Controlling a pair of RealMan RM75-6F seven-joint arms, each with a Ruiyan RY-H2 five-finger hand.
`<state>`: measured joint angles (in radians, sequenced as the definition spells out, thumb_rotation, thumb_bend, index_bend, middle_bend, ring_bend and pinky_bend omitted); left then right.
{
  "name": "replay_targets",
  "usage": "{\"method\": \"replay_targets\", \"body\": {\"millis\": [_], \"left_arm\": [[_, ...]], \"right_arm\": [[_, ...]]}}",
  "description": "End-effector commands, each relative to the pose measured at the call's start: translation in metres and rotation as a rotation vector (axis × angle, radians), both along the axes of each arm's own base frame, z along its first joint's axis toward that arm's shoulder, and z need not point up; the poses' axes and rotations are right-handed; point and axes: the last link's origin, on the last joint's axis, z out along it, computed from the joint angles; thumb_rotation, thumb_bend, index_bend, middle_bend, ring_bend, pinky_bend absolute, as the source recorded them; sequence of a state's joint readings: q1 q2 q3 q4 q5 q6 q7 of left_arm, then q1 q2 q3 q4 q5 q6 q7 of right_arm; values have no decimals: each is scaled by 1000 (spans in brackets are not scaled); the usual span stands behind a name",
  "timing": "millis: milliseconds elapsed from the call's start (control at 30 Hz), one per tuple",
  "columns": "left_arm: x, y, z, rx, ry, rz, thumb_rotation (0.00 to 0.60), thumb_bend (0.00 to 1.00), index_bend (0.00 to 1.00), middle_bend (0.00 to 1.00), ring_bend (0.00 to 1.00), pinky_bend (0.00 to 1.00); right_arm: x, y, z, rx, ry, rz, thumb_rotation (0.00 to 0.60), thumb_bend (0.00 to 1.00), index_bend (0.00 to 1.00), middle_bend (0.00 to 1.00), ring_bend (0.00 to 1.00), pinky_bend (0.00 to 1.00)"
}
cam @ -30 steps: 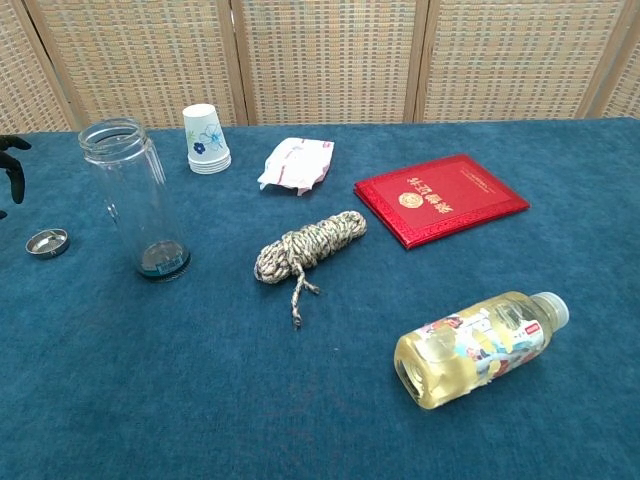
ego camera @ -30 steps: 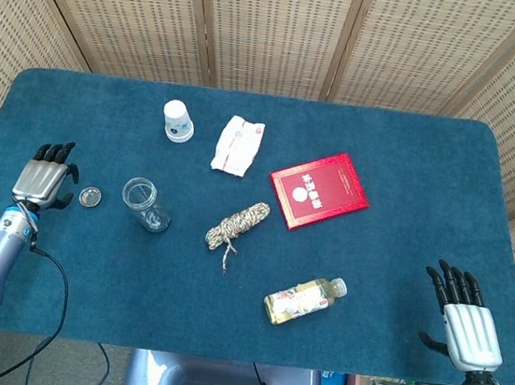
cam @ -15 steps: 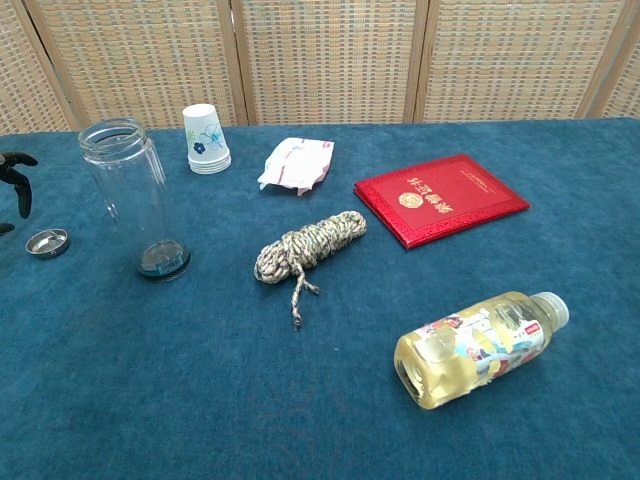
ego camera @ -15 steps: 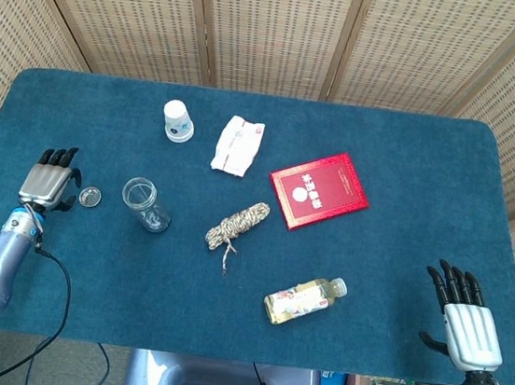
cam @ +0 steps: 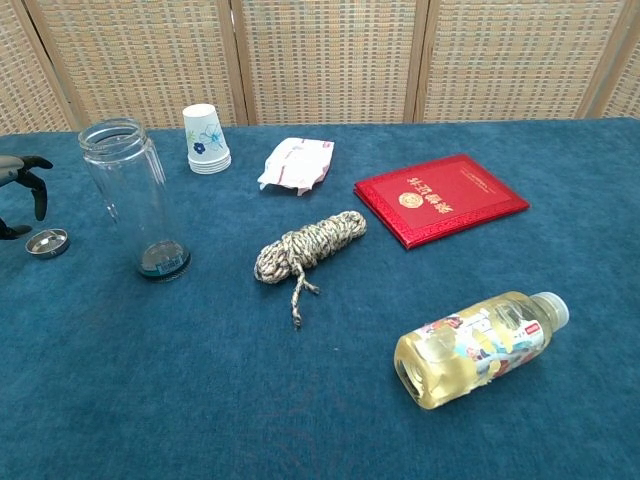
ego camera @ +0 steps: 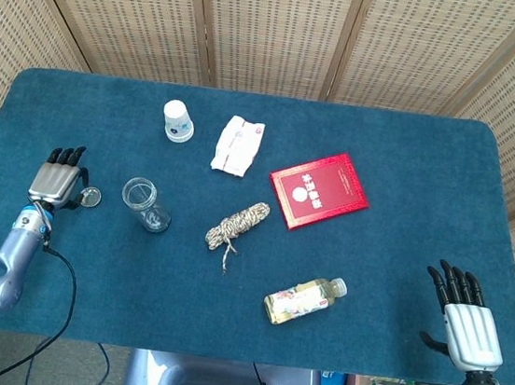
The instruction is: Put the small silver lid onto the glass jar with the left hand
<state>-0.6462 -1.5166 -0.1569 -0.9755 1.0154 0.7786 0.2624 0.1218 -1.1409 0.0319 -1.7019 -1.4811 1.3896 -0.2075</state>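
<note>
The small silver lid [ego camera: 92, 196] [cam: 46, 241] lies flat on the blue table, left of the upright, open glass jar [ego camera: 144, 203] [cam: 131, 196]. My left hand [ego camera: 58, 181] [cam: 22, 178] hovers right beside the lid on its left, fingers apart, holding nothing; its dark fingers and part of its grey palm show in the chest view. My right hand [ego camera: 464, 317] rests open at the table's near right corner, away from everything.
A paper cup [ego camera: 178, 121], a white packet [ego camera: 238, 143], a red booklet [ego camera: 319, 189], a coil of rope [ego camera: 237, 223] and a lying drink bottle [ego camera: 303, 300] spread across the table to the right of the jar.
My left hand has moved right, from clear of the lid to right against it, its thumb now just beside the lid. Jar, lid and right hand have not moved.
</note>
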Motion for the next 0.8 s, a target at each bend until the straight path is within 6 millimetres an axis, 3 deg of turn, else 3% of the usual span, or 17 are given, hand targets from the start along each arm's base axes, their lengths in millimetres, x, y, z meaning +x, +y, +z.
{"method": "replay_targets", "body": {"millis": [33,800], "left_arm": [[3,1,-3,-3,-1,-8,600,414,483,0,0,0],[-1,-1,-11,-22,30,-8,600,425,493,0,0,0]], "right_arm": [[0,0,0,0,1,0,600,19,81,0,0,46],[-1,0,1,-4,0,-6,600,20,81,0,0,46]]}}
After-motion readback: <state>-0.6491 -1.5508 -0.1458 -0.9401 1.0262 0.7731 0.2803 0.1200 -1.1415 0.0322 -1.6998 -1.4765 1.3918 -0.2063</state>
